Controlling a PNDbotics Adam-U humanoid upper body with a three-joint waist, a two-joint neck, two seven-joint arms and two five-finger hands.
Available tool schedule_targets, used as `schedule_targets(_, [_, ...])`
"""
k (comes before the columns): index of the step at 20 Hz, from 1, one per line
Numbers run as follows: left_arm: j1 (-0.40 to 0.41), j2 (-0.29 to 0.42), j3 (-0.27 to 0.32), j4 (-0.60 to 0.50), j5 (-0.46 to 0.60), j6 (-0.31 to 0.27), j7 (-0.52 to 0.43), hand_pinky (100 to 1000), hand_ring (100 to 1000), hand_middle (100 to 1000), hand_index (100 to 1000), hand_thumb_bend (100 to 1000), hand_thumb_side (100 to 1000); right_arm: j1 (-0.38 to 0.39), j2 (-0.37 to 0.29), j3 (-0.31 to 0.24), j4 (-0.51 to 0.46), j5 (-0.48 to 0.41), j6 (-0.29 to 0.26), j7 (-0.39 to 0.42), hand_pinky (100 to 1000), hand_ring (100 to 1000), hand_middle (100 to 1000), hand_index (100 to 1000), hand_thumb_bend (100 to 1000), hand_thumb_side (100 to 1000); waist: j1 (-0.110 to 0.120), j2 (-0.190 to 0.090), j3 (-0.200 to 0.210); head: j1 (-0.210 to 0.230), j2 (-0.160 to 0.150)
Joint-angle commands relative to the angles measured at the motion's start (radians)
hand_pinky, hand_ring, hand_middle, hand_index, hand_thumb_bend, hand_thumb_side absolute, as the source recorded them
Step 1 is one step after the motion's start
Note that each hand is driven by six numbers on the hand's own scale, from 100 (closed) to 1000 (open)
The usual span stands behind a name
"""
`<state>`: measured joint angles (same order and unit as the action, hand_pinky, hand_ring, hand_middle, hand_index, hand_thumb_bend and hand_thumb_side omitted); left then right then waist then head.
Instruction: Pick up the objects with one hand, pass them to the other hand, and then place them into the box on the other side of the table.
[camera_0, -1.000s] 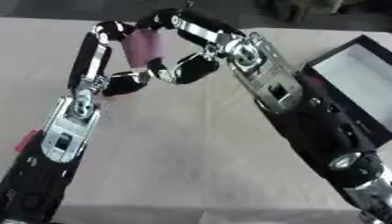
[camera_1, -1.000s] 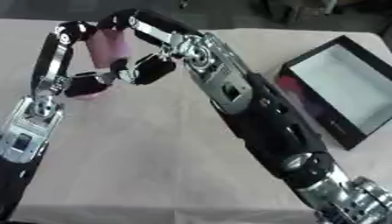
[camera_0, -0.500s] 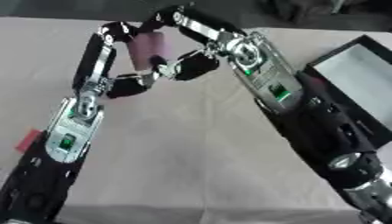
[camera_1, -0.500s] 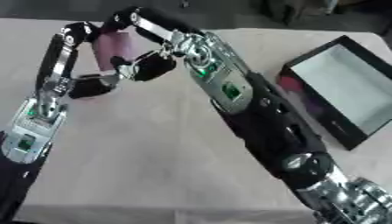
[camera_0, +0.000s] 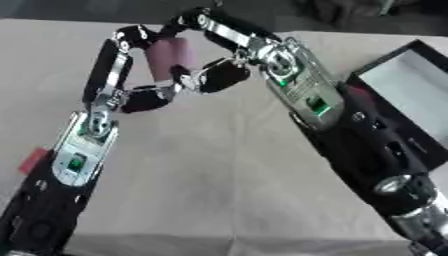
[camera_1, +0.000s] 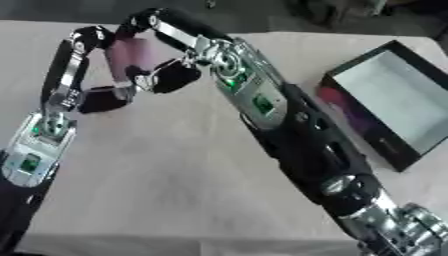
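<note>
Both hands meet over the far middle of the table, and between them sits the pink cylinder (camera_0: 169, 59), upright and a little tilted, off the cloth entirely. The left hand (camera_0: 131, 70) has its long fingers curled over the cylinder's top and its thumb tucked below, so it is closed around the thing. The right hand (camera_0: 219, 70) comes in from the other side, fingers (camera_0: 197, 22) arched over the top end and thumb against the lower flank; it looks closed on it too, though exactly where its fingertips touch is hidden behind the left hand's fingers.

This reads as the handover itself. The cylinder looks light and smooth-sided, probably stiff, so it could slide through the fingers if it is released early. The best hold seems to be around its middle, thumb opposite fingers, below the left hand's fingertips. The black box (camera_1: 389, 102) with its pale inside waits well to the right of both hands.
</note>
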<state>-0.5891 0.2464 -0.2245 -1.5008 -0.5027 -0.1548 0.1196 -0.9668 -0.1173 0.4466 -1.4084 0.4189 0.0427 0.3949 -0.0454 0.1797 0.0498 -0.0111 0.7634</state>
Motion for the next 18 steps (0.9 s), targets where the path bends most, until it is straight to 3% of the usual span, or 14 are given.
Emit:
schedule_targets(1, [-0.023,-0.005,0.002,-0.027,-0.006,-0.011,0.005,726,511,484,556,100,124,-0.006,-0.001,-0.001,0.004,0.010,-0.004,0.021,984,942,817,893,216,100,0.003,-0.012,0.000,0.003,0.007])
schedule_targets(6, [-0.026,-0.003,0.004,-0.030,-0.006,-0.013,0.012,724,511,481,556,100,123,-0.008,-0.005,-0.006,0.003,0.011,-0.009,0.037,985,945,820,906,291,100,0.004,-0.012,-0.001,0.005,0.006])
schedule_targets(18, [-0.026,-0.006,-0.004,-0.030,0.048,-0.099,0.004,718,501,468,556,100,146,-0.005,0.000,-0.006,0.017,0.026,-0.002,0.007,977,929,793,879,277,100,0.002,-0.012,0.001,0.007,-0.005])
